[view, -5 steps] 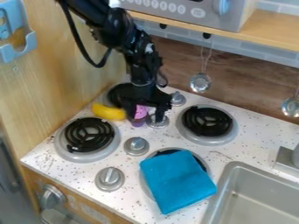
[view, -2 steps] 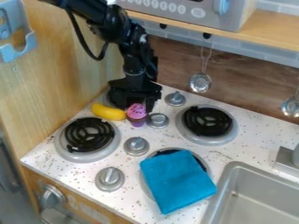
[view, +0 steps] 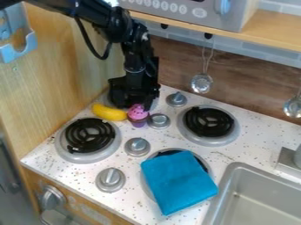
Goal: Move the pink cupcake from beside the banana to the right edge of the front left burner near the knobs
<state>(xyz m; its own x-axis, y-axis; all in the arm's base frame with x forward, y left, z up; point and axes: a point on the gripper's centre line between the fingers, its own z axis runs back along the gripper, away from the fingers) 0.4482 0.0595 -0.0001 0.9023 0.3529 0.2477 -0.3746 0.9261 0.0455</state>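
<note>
**Gripper [view: 141,103] down at cupcake [view: 138,114], rear left of stove top; open/closed: can't tell**

From my camera feed, biggest first:

- Speckled white countertop [view: 229,153] runs across the scene. Wood side panel [view: 61,79] stands along its left edge, brown backsplash [view: 176,66] behind.
- Black arm [view: 108,22] comes in from upper left and bends down over the rear left burner area.
- Gray sink [view: 264,202] sunk into the counter, lower right.
- Gray panel with round buttons [view: 176,9] sits on the wood shelf [view: 264,33] up top.
- Blue cloth [view: 178,181] lies over most of the front right burner.
- I count 4 burners in 2 pairs. Front left [view: 88,136] and rear right [view: 208,122] have bare black coils; rear left is mostly behind my gripper.
- Yellow banana [view: 109,112] lies on its side at the rear left burner, right end at the cupcake. Can't tell if those 2 touch.
- 2 metal utensils: 1 hangs on the backsplash [view: 201,82], 1 at the right edge [view: 292,107].
- 4 silver knobs [view: 137,146] between and around the burners.
- Cupcake: upright, pink top, purple base, just left of a knob. Gripper tip overlaps its top in my view; can't confirm contact or a grasp.
</note>
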